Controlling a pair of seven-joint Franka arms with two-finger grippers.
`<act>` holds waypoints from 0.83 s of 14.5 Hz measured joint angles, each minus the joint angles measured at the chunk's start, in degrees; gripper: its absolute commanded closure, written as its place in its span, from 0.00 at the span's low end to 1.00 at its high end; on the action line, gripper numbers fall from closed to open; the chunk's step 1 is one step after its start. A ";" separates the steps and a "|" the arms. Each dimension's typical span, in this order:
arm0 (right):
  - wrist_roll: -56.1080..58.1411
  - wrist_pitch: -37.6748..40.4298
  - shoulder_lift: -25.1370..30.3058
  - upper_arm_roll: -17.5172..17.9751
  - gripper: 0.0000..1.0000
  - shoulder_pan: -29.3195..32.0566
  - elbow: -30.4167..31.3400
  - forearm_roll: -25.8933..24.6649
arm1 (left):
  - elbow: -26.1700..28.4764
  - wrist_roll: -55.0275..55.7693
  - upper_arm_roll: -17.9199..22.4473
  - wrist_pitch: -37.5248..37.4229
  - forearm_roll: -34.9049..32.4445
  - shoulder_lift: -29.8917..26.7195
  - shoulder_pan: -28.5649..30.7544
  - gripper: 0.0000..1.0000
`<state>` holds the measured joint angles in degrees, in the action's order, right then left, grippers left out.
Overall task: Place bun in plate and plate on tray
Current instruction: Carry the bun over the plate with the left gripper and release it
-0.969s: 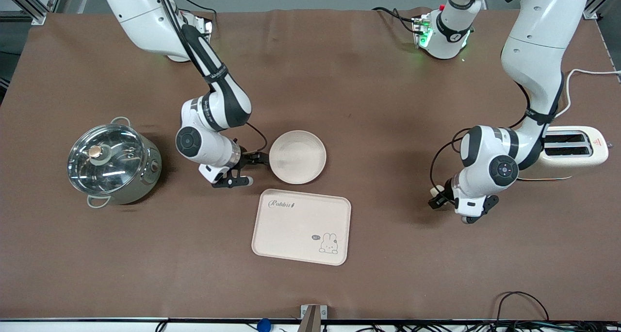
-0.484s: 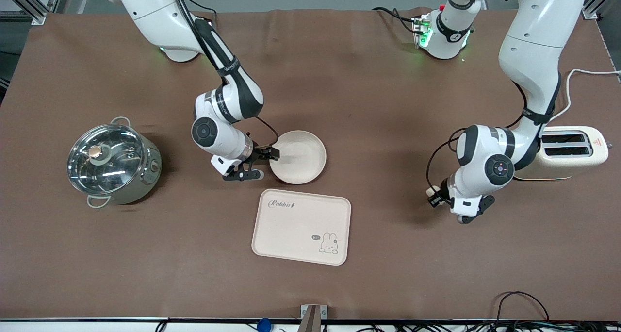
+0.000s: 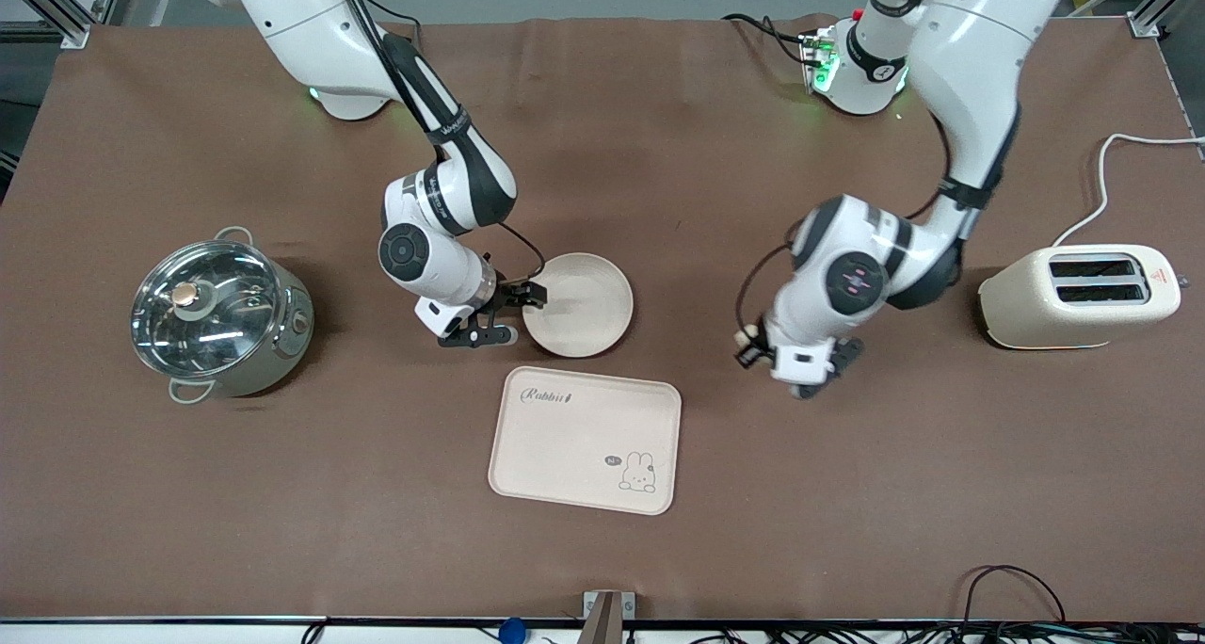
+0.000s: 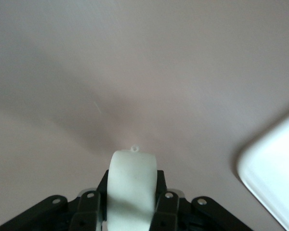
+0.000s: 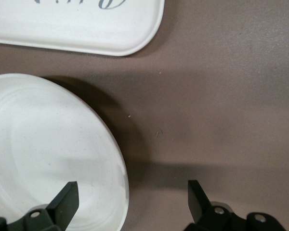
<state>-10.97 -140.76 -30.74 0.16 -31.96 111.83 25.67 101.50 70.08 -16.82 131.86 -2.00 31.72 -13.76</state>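
Observation:
The round cream plate (image 3: 586,307) lies on the brown table, just farther from the front camera than the Rabbit tray (image 3: 584,442). My right gripper (image 3: 513,316) is open at the plate's rim on the side toward the right arm's end. In the right wrist view one fingertip (image 5: 67,197) is over the plate (image 5: 48,144) and the other over bare table, with the tray (image 5: 77,24) close by. My left gripper (image 3: 750,345) is shut on the bun (image 3: 746,337), above the table between the plate and the toaster. The bun (image 4: 132,185) shows upright between the left gripper's (image 4: 132,204) fingers, with the tray's corner (image 4: 274,178) nearby.
A steel pot with a glass lid (image 3: 221,314) stands toward the right arm's end. A cream toaster (image 3: 1083,296) with its cable stands toward the left arm's end. Cables hang along the table's front edge.
My left arm has swung from beside the toaster toward the plate, carrying the bun. My right gripper has moved in from beside the plate so that its fingers straddle the rim.

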 measured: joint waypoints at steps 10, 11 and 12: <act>0.00 -1.36 -0.33 0.00 0.00 -0.37 0.61 0.00 | -13.70 24.54 -0.09 3.50 0.00 12.47 -17.99 0.52; 0.00 -1.42 -0.37 0.00 0.00 -0.39 0.61 0.00 | -14.50 25.63 -0.08 4.98 0.00 13.76 -18.78 0.40; 0.00 -1.45 -0.40 -0.01 0.00 -0.39 0.61 0.00 | -15.06 26.37 -0.07 5.91 0.00 14.72 -19.44 0.15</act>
<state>-10.97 -142.20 -31.15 0.15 -32.35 112.44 25.67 86.44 96.45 -16.88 137.77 -2.00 46.44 -33.20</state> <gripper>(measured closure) 0.000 0.590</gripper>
